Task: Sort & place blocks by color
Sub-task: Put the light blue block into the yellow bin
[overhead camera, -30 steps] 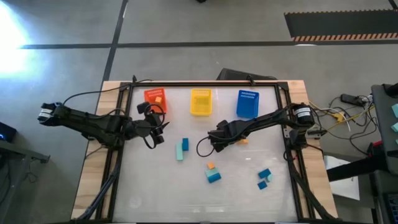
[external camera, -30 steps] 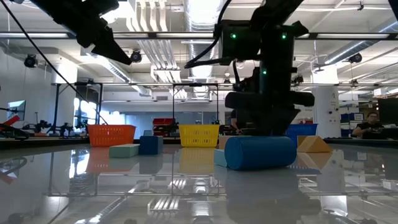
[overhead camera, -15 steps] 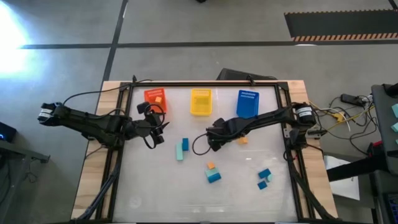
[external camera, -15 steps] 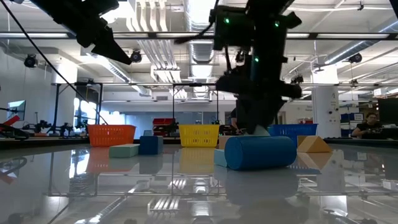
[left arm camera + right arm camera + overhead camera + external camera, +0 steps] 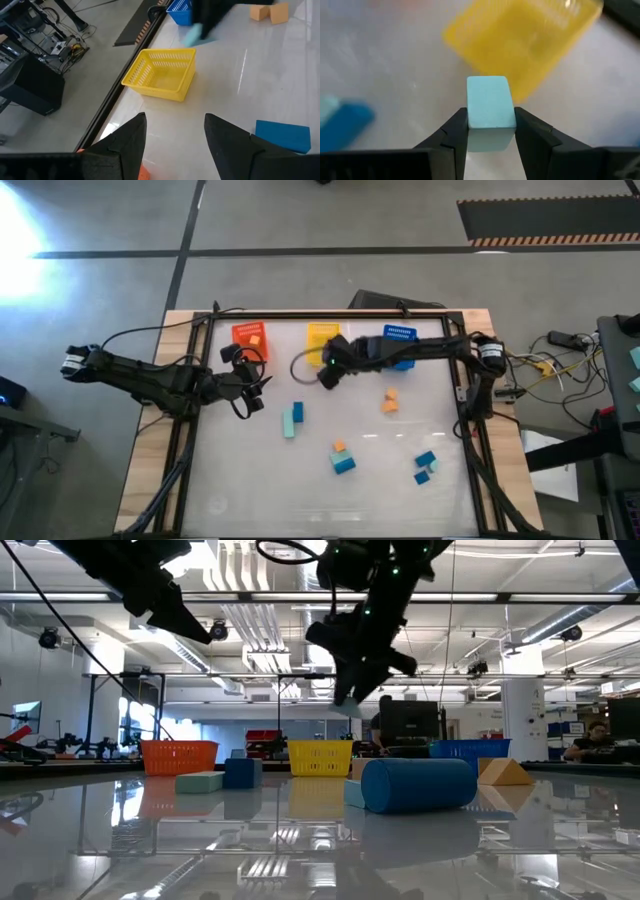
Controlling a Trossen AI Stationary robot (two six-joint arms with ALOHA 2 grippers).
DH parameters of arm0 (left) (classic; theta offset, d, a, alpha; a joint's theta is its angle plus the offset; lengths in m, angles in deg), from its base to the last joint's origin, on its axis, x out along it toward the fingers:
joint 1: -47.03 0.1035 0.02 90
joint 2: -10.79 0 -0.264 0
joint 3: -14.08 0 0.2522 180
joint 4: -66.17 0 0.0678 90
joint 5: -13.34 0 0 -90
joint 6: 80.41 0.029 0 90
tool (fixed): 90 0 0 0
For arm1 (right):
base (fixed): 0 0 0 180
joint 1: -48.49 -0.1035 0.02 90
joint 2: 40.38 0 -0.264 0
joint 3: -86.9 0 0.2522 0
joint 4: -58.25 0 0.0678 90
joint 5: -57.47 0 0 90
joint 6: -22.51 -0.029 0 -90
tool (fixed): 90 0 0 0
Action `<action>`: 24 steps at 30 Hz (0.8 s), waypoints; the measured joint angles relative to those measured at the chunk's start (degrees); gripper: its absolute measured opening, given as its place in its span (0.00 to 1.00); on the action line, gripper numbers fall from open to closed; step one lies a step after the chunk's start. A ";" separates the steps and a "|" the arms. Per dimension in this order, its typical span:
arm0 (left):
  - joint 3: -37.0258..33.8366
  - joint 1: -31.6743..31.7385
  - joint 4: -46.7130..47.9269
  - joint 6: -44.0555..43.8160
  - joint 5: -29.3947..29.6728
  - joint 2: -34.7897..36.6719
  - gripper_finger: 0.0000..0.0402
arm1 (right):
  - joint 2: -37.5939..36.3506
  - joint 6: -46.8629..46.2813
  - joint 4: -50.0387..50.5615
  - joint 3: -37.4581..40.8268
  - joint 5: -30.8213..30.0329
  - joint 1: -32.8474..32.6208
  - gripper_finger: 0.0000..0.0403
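Aloft, right end effector (image 5: 491,131) grips a pale teal, smooth-faced block (image 5: 490,103).

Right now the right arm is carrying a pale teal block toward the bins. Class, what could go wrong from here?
1. The teal block is held only by its lower part between the right fingers; it might slip while airborne.
2. It hangs near the yellow bin, beside the blue bin; a mistimed release could miss or land in the wrong bin.
3. The left gripper waits open near the orange bin, not far from the right arm; a swing that way could hit it.
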 joint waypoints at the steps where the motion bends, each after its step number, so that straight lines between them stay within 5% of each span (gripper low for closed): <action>1: 0.00 0.02 0.00 0.00 0.00 0.00 0.46 | 0.02 1.20 -2.73 0.10 0.00 1.06 0.30; 11: -0.02 0.02 0.00 0.04 0.00 0.00 0.46 | 6.74 6.96 -26.35 1.26 -0.56 6.94 0.30; 24: -0.02 0.02 0.02 0.09 0.00 -0.01 0.46 | 10.91 6.44 -27.28 1.13 -2.75 7.77 0.39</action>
